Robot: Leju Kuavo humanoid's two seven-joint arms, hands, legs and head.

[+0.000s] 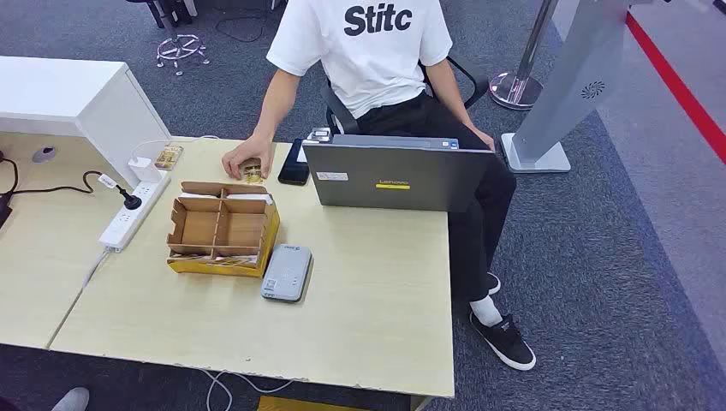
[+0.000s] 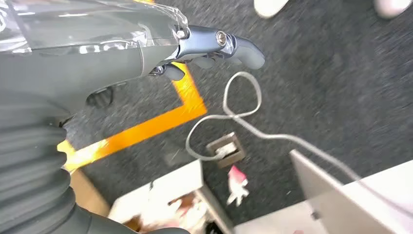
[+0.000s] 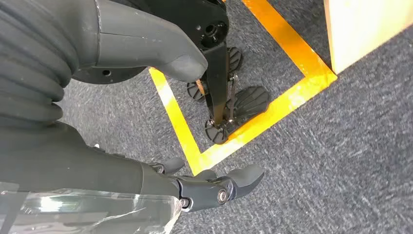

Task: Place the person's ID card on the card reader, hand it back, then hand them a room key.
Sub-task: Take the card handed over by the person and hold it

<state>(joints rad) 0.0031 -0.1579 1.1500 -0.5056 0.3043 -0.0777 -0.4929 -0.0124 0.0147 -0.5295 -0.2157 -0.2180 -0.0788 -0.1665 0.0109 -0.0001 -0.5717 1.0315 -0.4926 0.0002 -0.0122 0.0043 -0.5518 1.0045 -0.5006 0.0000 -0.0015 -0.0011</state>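
Person in white tee (image 1: 368,51) seated at far side of bench (image 1: 368,317), their hand (image 1: 248,158) resting on a small card-like thing (ID card? too small to tell) near the bench's far edge. Grey card reader (image 1: 287,272) lies flat just beside the yellow cardboard organizer box (image 1: 223,235). Laptop (image 1: 385,175), black phone (image 1: 294,164), power strip (image 1: 133,214) also on bench. Left hand (image 2: 160,53) and right hand (image 3: 160,126) both hang over carpet, fingers apart, holding nothing
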